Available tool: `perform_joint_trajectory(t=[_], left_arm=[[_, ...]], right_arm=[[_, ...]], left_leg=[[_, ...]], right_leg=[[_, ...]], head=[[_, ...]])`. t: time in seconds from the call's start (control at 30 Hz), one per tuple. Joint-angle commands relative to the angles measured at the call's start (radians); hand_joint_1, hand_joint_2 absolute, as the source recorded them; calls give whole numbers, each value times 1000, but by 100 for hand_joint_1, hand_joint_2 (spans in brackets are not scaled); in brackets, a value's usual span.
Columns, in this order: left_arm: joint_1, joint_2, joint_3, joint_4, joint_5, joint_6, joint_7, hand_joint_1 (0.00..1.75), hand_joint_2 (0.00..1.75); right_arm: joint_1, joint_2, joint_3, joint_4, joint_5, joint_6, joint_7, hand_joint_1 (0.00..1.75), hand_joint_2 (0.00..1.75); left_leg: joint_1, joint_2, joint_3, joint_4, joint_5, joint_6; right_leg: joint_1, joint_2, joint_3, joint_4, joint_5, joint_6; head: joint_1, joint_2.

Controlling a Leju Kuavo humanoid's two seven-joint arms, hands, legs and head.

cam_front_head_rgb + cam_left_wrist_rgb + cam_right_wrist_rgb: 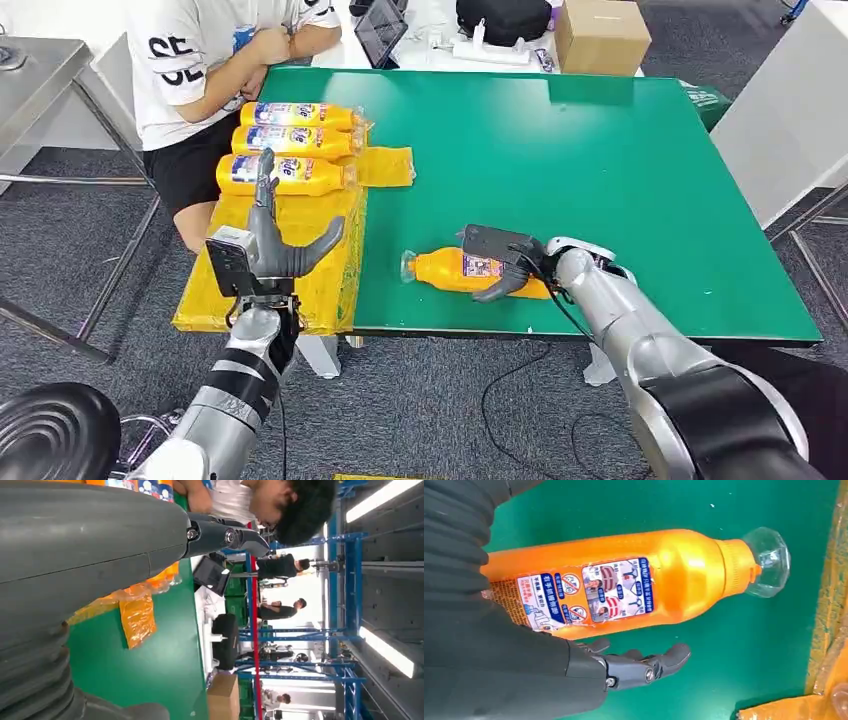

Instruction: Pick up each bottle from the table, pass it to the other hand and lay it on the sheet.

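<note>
Right hand (pixel 505 268) spread beside lying bottle (pixel 452 268), not yet clamped — could roll away; left hand (pixel 275 240) spread, holding nothing.

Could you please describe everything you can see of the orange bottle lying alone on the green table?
The orange bottle looks like glossy plastic, with a ribbed orange neck, a clear faceted cap and a blue-and-white pictogram label. It lies on its side on the green table, cap toward the yellow sheet, clear of it. The right hand reaches over its base end; a firm grip cannot be confirmed.

Left hand (pixel 90 555) open — over yellow sheet.
</note>
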Motion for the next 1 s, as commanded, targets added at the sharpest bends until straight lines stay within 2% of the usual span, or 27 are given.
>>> perform_joint_trajectory(t=[0.03, 0.23, 0.47, 0.7, 0.8, 0.83, 0.9, 1.0], left_arm=[[-48, 20, -17, 73, 7, 5, 4, 0, 175], [-23, 30, -11, 59, 14, 19, 4, 0, 175], [1, 25, 4, 58, -2, 21, 4, 0, 175], [2, 25, 4, 57, -2, 21, 4, 0, 175], [0, 24, 7, 62, -4, 16, 4, 0, 175], [1, 24, 7, 62, -4, 17, 4, 0, 175], [7, 20, 11, 65, -10, 12, 4, 0, 175], [11, 18, 19, 62, -19, 6, 4, 0, 175]], right_arm=[[-60, -24, 88, 48, -8, 9, 8, 0, 175], [-52, -83, 237, 30, 7, -94, 107, 0, 175], [15, -62, 332, 55, 50, -257, 249, 0, 175], [13, -63, 332, 56, 50, -260, 249, 0, 175], [19, -59, 338, 63, 54, -269, 263, 0, 175], [21, -59, 338, 63, 54, -270, 262, 0, 175], [39, -51, 367, 76, 92, -304, 334, 0, 175], [53, -41, 372, 94, 111, -331, 356, 0, 175]], left_leg=[[1, 1, 3, 1, -2, -2], [0, 1, 3, 1, -2, -1], [-1, 0, 4, 0, -2, -1], [-1, 0, 2, 0, -1, -1], [0, 2, 8, 2, -4, -3], [-1, 0, 4, 0, -2, -1], [0, 0, 5, 0, -2, -1], [-1, 0, 4, -1, -1, -1]], right_leg=[[1, 0, 3, 1, -1, -2], [1, 0, 3, 1, -1, -2], [1, -1, 5, -1, -1, -1], [1, -1, 2, 0, -1, -1], [2, 0, 8, 1, -3, -3], [1, -2, 4, -1, -1, -1], [1, -1, 5, -1, -1, -1], [1, -1, 4, -1, -1, -1]], head=[[0, 0], [0, 0], [0, 0], [0, 0], [0, 0], [0, 0], [0, 0], [0, 0]])
